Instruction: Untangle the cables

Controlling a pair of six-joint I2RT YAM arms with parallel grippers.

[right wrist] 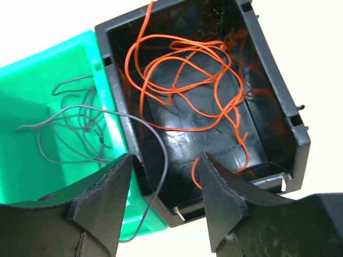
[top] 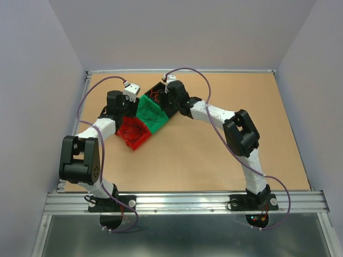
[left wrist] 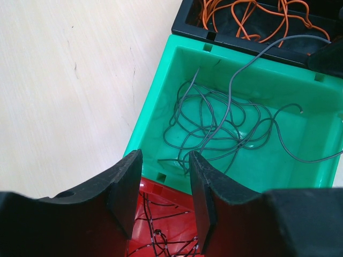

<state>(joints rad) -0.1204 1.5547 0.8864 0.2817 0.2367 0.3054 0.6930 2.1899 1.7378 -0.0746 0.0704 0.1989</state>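
Three small bins stand in a row. The red bin holds a black striped wire. The green bin holds a curly grey wire. The black bin holds an orange wire. A loop of the grey wire crosses the black bin's corner and comes back to the green bin, passing between my right fingers without being gripped. My left gripper is open and empty above the red bin's far edge. My right gripper is open above the black bin's near edge.
The bins sit at the back left of the brown table. In the top view my left gripper and right gripper are close together over the bins. Grey walls enclose the table.
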